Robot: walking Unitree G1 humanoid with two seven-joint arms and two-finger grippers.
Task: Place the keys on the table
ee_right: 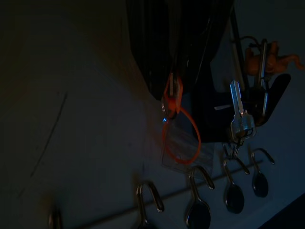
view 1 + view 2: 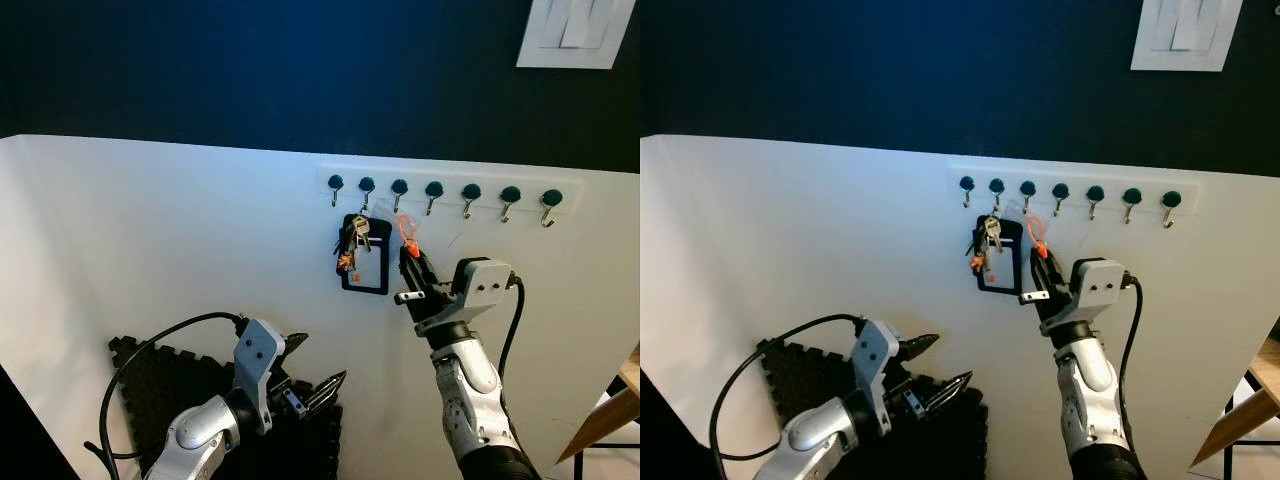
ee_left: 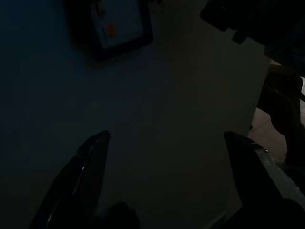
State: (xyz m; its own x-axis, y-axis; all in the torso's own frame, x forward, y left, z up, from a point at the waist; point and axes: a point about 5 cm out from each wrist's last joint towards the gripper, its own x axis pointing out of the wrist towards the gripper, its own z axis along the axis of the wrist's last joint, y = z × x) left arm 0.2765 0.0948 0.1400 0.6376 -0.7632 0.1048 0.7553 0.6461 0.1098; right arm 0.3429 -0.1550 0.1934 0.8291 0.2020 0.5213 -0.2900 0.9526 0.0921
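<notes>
Left eye view: keys (image 2: 352,243) hung on the hook rack (image 2: 440,190), just left of the raised right end effector (image 2: 409,272), fingers pinching an orange loop (image 2: 406,229); left end effector (image 2: 318,366) spread, idle; nothing placed yet.

Hooks on wall rail (image 2: 440,188): seven. Key bunch (image 2: 352,243): one. Black card holder (image 2: 368,268): one. Orange loop tag (image 2: 406,230): one. Grippers: two. Light switch plate (image 2: 577,32): one.

Dim view: left hand (image 3: 167,157) fingers (image 3: 88,167) spread apart before pale wall (image 3: 181,109); black-framed card holder (image 3: 116,28) hangs beyond.
</notes>
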